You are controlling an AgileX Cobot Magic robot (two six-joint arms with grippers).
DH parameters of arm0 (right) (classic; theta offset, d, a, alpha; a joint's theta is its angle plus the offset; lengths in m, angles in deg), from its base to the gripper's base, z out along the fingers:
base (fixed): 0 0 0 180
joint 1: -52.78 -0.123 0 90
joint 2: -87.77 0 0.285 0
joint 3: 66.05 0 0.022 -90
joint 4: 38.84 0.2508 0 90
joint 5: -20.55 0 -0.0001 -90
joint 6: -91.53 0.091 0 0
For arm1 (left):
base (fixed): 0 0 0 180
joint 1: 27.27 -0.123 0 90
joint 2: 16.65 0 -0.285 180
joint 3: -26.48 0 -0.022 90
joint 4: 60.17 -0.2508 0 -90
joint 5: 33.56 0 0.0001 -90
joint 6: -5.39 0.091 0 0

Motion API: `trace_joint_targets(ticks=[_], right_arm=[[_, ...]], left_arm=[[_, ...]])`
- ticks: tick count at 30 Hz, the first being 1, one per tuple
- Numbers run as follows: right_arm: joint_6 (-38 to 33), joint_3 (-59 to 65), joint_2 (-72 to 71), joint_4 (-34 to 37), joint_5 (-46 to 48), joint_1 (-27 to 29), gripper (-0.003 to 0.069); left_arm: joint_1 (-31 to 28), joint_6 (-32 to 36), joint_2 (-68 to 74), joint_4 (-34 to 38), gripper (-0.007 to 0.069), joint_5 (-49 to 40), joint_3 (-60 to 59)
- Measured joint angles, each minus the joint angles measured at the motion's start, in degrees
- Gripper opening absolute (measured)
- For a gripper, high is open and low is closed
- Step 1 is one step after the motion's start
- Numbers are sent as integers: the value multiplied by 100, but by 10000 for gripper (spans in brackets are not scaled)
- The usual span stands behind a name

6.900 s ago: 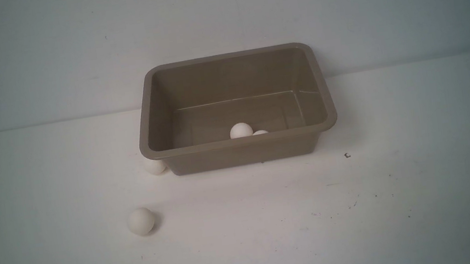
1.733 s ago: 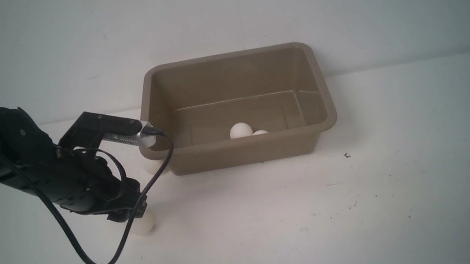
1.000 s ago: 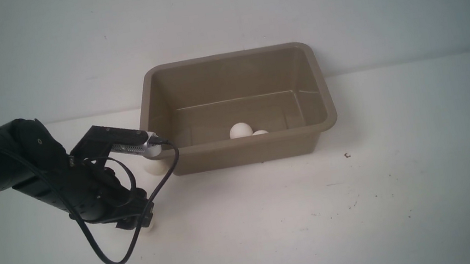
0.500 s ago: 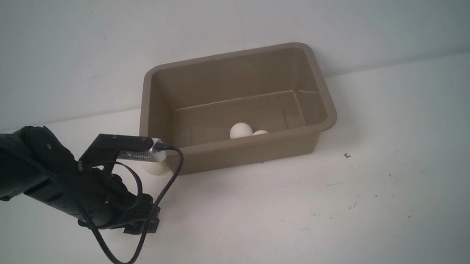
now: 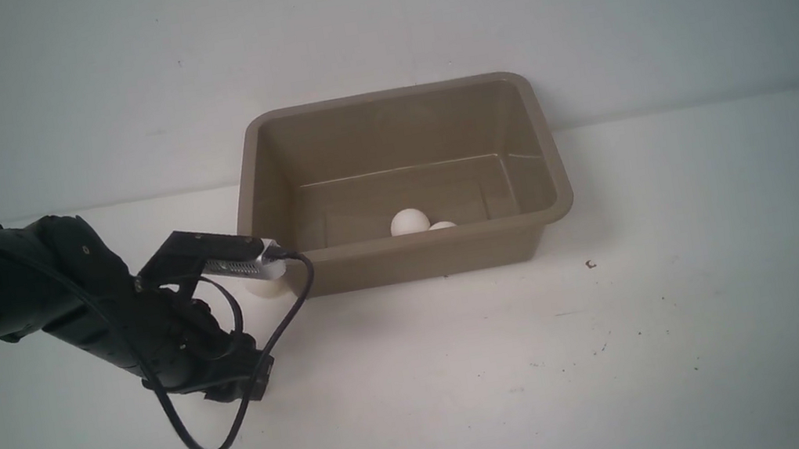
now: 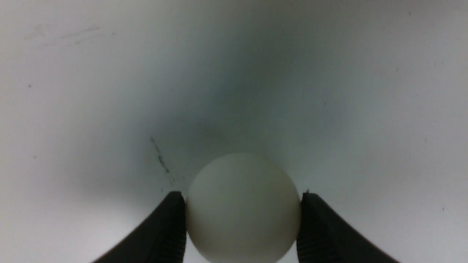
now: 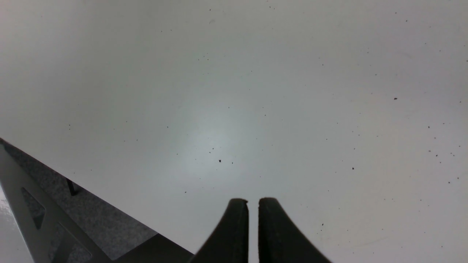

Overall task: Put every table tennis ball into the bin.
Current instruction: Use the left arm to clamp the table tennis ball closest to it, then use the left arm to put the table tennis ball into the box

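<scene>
The left gripper (image 6: 243, 210) has its jaws closed around a white table tennis ball (image 6: 243, 208), out in front of the bin and off to its left — pinched on both sides. The right gripper's (image 7: 253, 202) jaws sit nearly together, a thin slit between them, above the speckled counter (image 7: 292, 128). Inside the taupe plastic bin (image 5: 412, 258) lie two white balls (image 5: 409, 221); another ball (image 5: 266, 286) peeks out by its front left corner — partly hidden by the wrist camera (image 5: 243, 266).
</scene>
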Motion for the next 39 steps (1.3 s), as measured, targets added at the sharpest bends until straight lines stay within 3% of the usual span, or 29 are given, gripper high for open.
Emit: trace_joint_targets(ticks=[6,13,19,32,39], right_arm=[[0,0,0,0,0,0,31],[-15,0,0,-26,-2,0,31],[-119,0,0,-43,-2,0,31],[-164,0,0,-49,-2,0,31],[-164,0,0,-49,3,0,31]], left_arm=[[19,-382,-974,-594,347,-449,-18],[490,-480,-1961,-645,347,0,619],[860,-677,-880,-648,347,58,1742],[921,-712,870,-647,348,-393,3434],[921,-713,895,-651,439,-393,3469]])
